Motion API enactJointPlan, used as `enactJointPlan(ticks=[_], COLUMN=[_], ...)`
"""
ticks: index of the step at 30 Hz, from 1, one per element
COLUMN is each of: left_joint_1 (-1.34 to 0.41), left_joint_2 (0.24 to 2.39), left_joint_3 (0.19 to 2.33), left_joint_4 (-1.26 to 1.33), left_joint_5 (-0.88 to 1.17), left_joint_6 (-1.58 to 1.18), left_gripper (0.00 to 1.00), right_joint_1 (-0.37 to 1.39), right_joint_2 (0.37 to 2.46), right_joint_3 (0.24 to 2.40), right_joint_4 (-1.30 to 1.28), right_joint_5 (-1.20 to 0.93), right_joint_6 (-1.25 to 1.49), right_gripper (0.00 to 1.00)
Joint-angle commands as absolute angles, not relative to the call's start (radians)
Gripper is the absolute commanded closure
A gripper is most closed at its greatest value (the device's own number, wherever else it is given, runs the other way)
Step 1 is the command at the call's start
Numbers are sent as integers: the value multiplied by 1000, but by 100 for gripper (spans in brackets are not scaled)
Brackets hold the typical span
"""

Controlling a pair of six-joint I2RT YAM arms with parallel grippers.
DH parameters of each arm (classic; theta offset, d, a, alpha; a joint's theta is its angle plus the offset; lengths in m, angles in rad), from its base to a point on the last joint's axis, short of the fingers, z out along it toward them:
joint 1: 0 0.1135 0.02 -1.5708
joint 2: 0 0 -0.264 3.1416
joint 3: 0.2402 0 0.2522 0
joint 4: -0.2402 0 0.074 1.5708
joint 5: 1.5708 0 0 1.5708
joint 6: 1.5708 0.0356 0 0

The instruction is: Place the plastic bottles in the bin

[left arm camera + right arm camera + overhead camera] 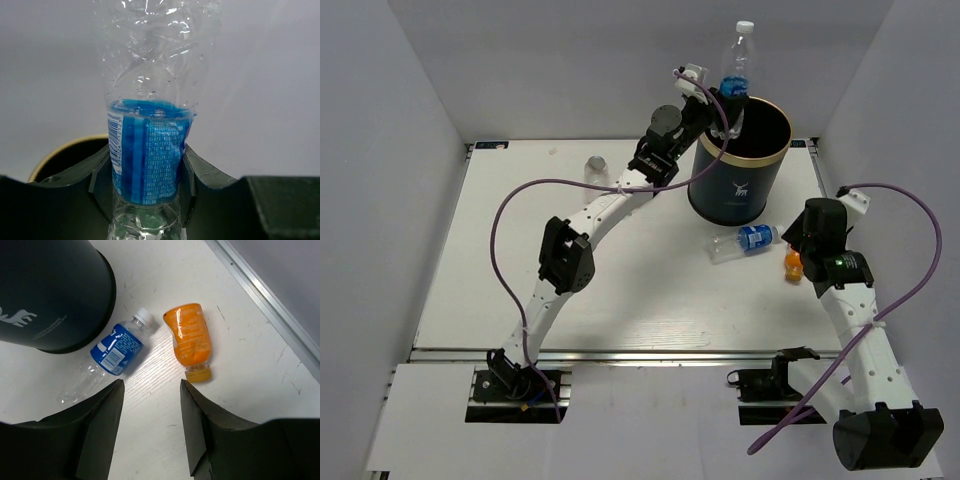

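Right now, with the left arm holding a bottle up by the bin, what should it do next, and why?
Probably open the left gripper: it clamps the bottle upright, apparently over the bin and its open mouth, so letting go should drop it in.

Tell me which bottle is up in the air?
The blue-label bottle that the left gripper holds upright above the bin. The other blue-label bottle and the orange bottle lie sideways on the table.
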State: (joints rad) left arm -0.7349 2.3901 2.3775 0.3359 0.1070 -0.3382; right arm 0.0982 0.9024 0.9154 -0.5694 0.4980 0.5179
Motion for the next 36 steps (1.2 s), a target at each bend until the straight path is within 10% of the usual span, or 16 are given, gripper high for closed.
enactJointPlan(ticks=[1,11,15,27,36], left_joint_1=[-730,-730,-730,-730,-730], left_joint_2=[2408,2476,2509,2244,1676], left_joint_3=[2486,2473,2488,2413,1665], left_joint_4=[448,379,364,246,17], left_joint_5=[-4,-23,-12,54,-133], left_joint_6=[-403,-423,-434,-296,-180], left_gripper=[89,37,0,0,0], right_joint_1=[95,95,94,60,14], right_joint_2=[885,867,876,931,1034], right_joint_3=[890,880,882,802,718], right_joint_4=[-578,-575,-597,-609,-480], right_joint_5=[480,466,489,502,555], right_joint_6=[578,575,580,569,511], right_gripper=[45,24,17,16,19])
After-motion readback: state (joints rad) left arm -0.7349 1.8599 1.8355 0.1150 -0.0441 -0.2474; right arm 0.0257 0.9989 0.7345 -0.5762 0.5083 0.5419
